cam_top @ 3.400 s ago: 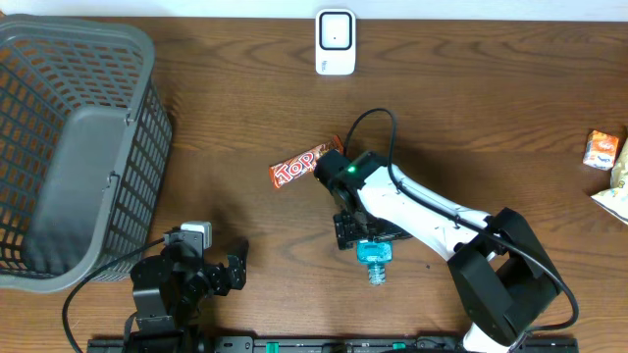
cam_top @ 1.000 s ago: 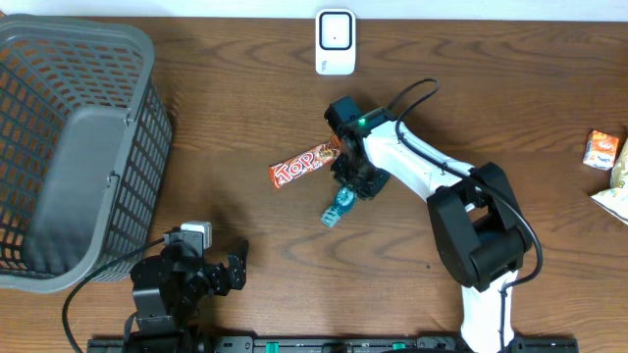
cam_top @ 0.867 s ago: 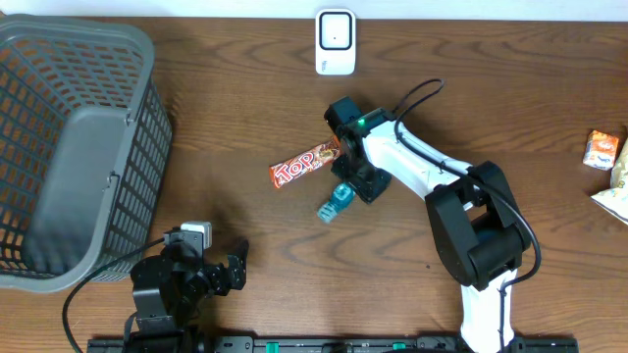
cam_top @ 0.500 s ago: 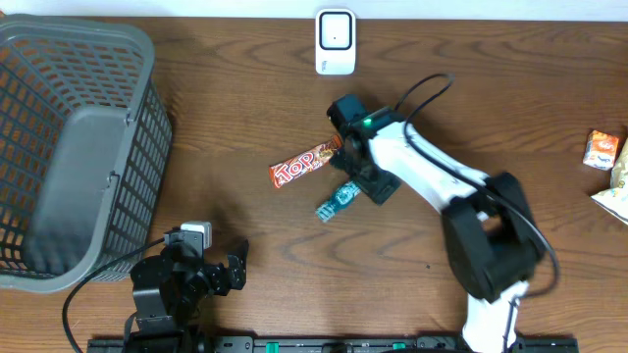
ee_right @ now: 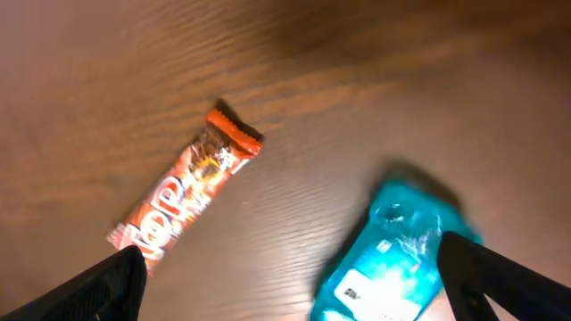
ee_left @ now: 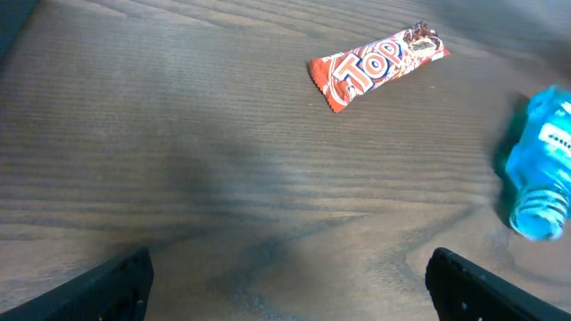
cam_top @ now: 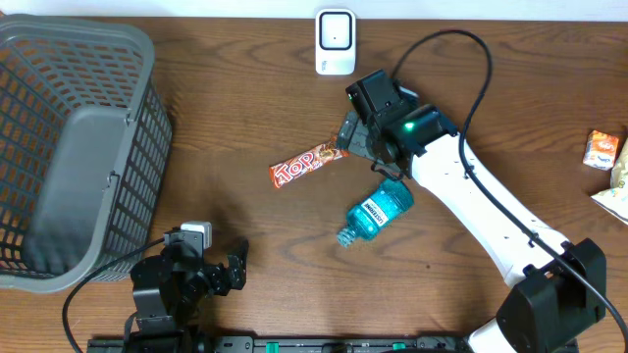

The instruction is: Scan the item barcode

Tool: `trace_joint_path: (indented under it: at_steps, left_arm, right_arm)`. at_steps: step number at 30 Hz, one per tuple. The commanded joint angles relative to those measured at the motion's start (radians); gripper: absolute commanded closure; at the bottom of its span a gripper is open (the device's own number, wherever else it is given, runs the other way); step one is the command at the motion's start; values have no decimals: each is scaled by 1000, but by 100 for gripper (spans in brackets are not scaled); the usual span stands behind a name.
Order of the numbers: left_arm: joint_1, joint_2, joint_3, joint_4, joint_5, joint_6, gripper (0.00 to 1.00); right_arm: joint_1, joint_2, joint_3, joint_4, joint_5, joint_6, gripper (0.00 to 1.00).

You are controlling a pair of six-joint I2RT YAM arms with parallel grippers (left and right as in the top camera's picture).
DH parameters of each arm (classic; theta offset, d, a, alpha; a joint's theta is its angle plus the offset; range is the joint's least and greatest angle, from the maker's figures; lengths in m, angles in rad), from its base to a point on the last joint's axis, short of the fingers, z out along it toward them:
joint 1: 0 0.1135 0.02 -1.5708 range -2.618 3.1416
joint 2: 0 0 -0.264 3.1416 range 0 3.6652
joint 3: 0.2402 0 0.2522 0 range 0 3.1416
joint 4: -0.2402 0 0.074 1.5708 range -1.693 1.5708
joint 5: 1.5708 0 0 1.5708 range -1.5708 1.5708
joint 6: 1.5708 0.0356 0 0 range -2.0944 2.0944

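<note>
Bottle (cam_top: 377,211) flat — (right fingers (ee_right: 111,278) apart)

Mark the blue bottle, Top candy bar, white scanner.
blue bottle (cam_top: 378,209), overhead view, on its label.
Top candy bar (cam_top: 306,165), overhead view, middle of wrapper.
white scanner (cam_top: 336,41), overhead view, centre of face.

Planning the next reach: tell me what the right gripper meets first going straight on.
Likely the bare table, between the Top candy bar and blue bottle; depth unclear.
</note>
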Motion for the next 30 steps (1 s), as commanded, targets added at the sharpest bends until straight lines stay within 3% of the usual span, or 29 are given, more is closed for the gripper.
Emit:
trace_joint_path:
  at_steps: [1,5,11,13,14,16,17,23,27,30]
  left_arm:
    - [3,-1,1,-1,2,-1,2]
    - [3,-1,1,-1,2,-1,2]
    - [3,-1,1,-1,2,-1,2]
    - [3,-1,1,-1,2,-1,2]
    - [3,-1,1,-1,2,-1,2]
    - [3,-1,1,-1,2,-1,2]
    - [3,-1,1,-1,2,-1,2]
    - [3,-1,1,-1,2,-1,2]
    - [3,-1,1,-1,2,-1,2]
    - [3,-1,1,-1,2,-1,2]
  right_arm:
    - [-2,-21,2,-6,-10,-363,1]
    - [-2,-21,2,-91,-32,-432,1]
    - [21,-21,0,-169,-369,-440,1]
    - [43,-21,-6,-183,-385,-426,3]
    - [55,-20,-12,-194,-378,-349,8]
    - [80,-20,-34,-229,-377,-131,7]
    - [101,-20,-53,-237,-377,-14,11]
    - [238,-16,-190,-139,-219,388,18]
    - [281,-13,-285,-65,-147,548,27]
    - [280,-13,-341,-9,-98,589,29]
